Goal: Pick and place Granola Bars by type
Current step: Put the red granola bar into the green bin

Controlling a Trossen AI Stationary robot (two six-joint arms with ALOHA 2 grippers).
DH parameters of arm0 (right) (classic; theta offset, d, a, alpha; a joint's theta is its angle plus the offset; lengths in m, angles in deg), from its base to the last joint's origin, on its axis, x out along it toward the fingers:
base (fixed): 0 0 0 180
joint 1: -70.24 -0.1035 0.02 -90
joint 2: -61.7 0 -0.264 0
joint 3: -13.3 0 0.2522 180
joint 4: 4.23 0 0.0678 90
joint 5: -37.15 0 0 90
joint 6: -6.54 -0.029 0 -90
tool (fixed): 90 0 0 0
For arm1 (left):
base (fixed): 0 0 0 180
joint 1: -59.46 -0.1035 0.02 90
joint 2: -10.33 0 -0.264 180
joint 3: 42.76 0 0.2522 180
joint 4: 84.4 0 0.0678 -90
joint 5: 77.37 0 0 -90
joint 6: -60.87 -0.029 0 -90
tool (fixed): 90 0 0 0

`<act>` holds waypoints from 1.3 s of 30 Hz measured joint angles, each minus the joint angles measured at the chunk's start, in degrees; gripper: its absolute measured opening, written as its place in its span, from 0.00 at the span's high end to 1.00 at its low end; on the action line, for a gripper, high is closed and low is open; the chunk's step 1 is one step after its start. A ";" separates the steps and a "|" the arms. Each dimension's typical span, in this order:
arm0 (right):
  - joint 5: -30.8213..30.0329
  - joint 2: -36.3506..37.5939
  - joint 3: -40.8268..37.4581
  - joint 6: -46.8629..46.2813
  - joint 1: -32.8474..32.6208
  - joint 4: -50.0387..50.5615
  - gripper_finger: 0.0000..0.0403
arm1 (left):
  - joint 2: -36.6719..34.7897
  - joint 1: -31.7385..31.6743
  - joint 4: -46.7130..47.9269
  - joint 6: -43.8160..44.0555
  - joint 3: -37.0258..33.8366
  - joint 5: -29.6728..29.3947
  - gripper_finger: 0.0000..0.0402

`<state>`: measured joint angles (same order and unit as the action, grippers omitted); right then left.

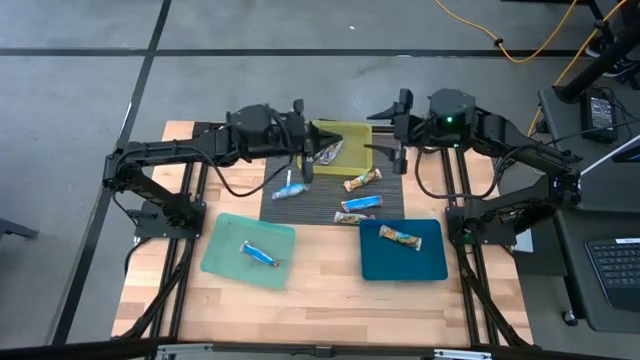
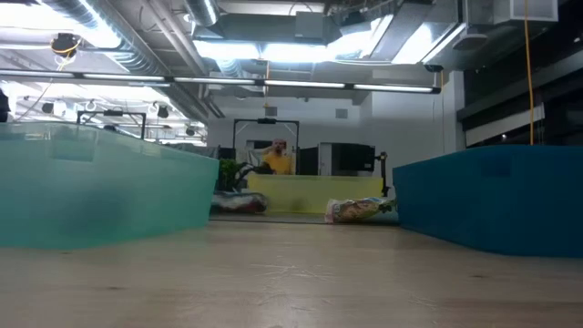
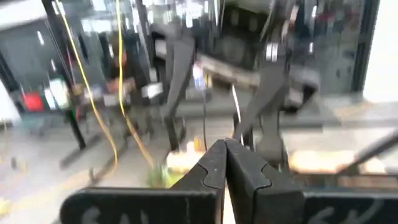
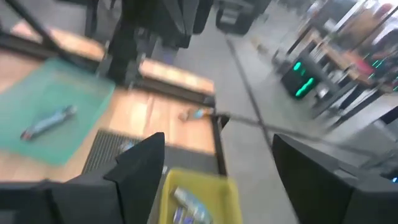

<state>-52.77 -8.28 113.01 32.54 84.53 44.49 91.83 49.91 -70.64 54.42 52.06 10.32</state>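
Observation:
Granola bars lie on a dark mat (image 1: 330,195): a blue one (image 1: 290,189), a tan one (image 1: 362,181), and two more (image 1: 360,205) (image 1: 352,218). A silvery bar (image 1: 330,152) lies in the yellow tray (image 1: 352,132). One blue bar (image 1: 260,254) lies in the light green tray (image 1: 222,262), and one tan bar (image 1: 400,237) in the dark blue tray (image 1: 430,265). My left gripper (image 1: 312,150) (image 3: 224,146) is shut and hovers at the yellow tray's left edge, its fingers level. My right gripper (image 1: 378,130) (image 4: 217,180) is open and hovers at that tray's right edge.
The table's wooden top (image 1: 320,300) is bare toward the near edge. In the low view the green tray (image 2: 100,191) and blue tray (image 2: 492,196) stand close at either side, with a bar (image 2: 360,211) and the yellow tray (image 2: 310,193) behind. Black frame rails (image 1: 190,240) run along both sides.

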 joint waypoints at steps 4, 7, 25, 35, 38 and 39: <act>0.00 -0.02 -0.02 0.00 0.13 5.95 0.26 | 0.05 -0.32 11.79 1.65 0.00 -4.25 0.99; 0.00 -0.02 -0.02 -0.02 0.15 6.91 0.26 | 1.00 -0.50 21.31 1.78 -0.03 -9.86 0.99; 0.02 -0.02 -0.02 3.02 1.76 8.23 0.26 | 17.20 -5.21 51.63 7.25 -0.07 -7.12 0.42; 2.01 -0.02 -0.04 5.95 3.58 10.91 0.26 | 27.04 -5.79 50.60 7.24 -0.05 -6.56 0.37; 2.84 -0.02 -0.04 5.99 3.94 11.92 0.26 | 29.21 -6.33 49.94 7.65 -0.04 -7.03 0.38; 3.03 -0.02 -0.04 5.99 4.02 12.07 0.26 | 29.79 -6.59 49.38 7.85 -0.04 -7.26 0.38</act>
<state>-49.74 -8.30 112.97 38.53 88.54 56.55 121.62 43.32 -21.25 62.27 52.01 3.06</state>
